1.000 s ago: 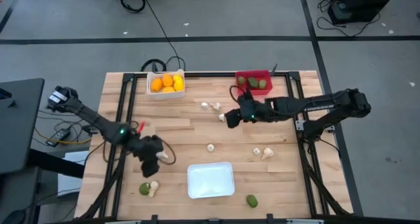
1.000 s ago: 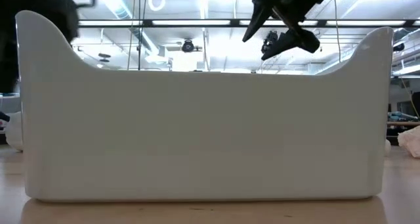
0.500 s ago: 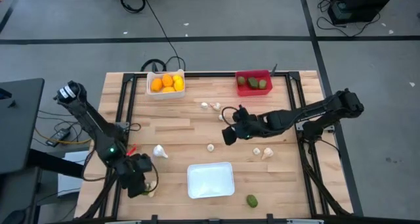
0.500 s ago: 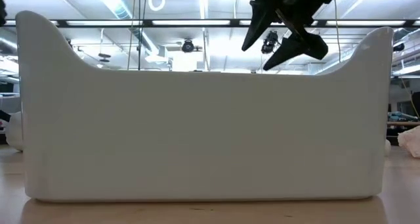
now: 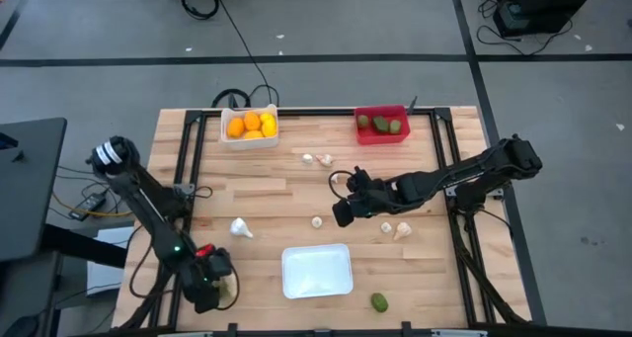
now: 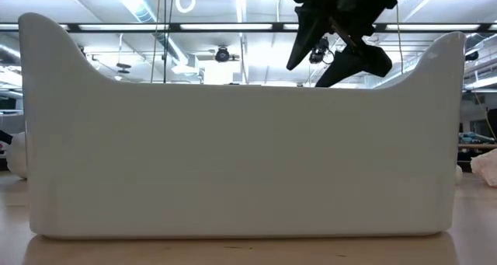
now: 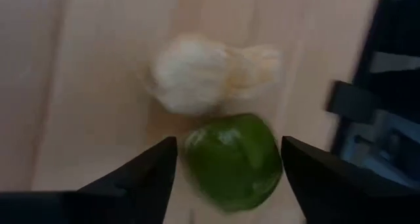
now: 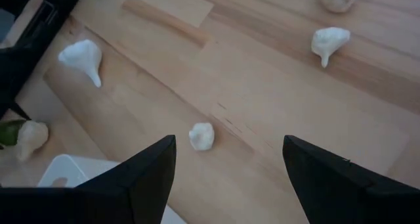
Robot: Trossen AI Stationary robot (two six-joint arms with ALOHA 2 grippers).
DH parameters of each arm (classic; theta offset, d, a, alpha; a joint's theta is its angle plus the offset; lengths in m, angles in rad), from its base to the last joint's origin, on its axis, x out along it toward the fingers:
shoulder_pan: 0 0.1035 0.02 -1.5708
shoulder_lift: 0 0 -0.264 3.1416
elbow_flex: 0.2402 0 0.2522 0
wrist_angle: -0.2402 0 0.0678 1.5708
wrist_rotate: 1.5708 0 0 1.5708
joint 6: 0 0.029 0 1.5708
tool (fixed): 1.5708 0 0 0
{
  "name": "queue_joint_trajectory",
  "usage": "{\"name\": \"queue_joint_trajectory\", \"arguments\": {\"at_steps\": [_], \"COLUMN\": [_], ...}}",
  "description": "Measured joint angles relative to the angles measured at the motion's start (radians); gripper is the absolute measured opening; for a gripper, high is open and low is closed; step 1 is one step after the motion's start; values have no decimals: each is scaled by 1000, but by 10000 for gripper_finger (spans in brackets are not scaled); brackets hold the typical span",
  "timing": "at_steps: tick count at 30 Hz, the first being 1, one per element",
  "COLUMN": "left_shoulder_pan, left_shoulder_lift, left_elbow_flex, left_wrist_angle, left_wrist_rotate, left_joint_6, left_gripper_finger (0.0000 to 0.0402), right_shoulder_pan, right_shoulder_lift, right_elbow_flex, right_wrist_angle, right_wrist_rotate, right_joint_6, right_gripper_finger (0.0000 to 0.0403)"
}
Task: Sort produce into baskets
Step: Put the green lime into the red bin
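My left gripper (image 5: 215,290) hung low over the near left corner of the table (image 5: 286,184), and its fingers (image 7: 141,178) stood spread with a green fruit (image 7: 233,158) sitting between them on the wood, not yet pinched; a garlic bulb (image 7: 190,76) lay just beyond that fruit, touching it or nearly so, I couldn't say which; from above my own wrist hid most of that pair.

My right gripper (image 5: 341,210) hovered over the middle of the table, jaws wide and carrying nothing; a small garlic piece (image 8: 201,136) lay on the boards straight ahead of it, with another bulb (image 8: 82,55) further off toward the left side and one more (image 8: 330,39) off the other way; two further bulbs (image 5: 395,228) rested just beside my right forearm, and a little cluster of garlic (image 5: 316,159) sat nearer the far bins.

At the far edge, the white bin (image 5: 225,129) held orange and yellow fruits (image 5: 252,126); the red bin (image 5: 380,111) held green fruits (image 5: 380,126); the shallow white tray (image 5: 317,271) sat at the near edge between my arms, and its wall (image 6: 233,156) filled the low camera's sight, with my right gripper's dark shape above its rim; a lone green fruit (image 5: 379,300) lay near the tray's right corner.
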Motion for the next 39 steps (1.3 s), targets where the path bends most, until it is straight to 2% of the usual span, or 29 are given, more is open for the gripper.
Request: {"name": "queue_joint_trajectory", "arguments": {"at_steps": [5, 9, 14, 18, 21, 28, 36, 39], "left_shoulder_pan": [-1, 0, 0, 21, 64, 200, 375, 452], "left_shoulder_lift": [70, 111, 90, 31, -17, -134, -217, -222], "left_elbow_flex": [1, 7, 3, 2, 5, 38, 162, 210], "left_wrist_angle": [4, -3, -14, -96, -114, -128, -136, -103], "left_wrist_rotate": [-20, 5, 0, -55, -88, -122, -316, -354], "left_joint_6": [0, -1, -3, 1, 36, 227, 585, 721], "left_gripper_finger": [311, 312, 266, 216, 196, 202, 203, 203], "right_shoulder_pan": [0, 0, -1, -2, -6, -30, -69, -81], "right_shoulder_lift": [0, 0, 0, 0, 0, 0, 0, 0], "right_elbow_flex": [0, 0, 0, 0, 0, 0, 0, 0], "right_wrist_angle": [0, 0, 1, 27, 93, 305, 468, 542], "right_wrist_rotate": [0, -2, -17, -26, -56, -171, -346, -402], "right_joint_6": [-2, -4, -4, -3, -7, -51, -52, -49], "right_gripper_finger": [289, 289, 289, 289, 289, 289, 289, 289]}}
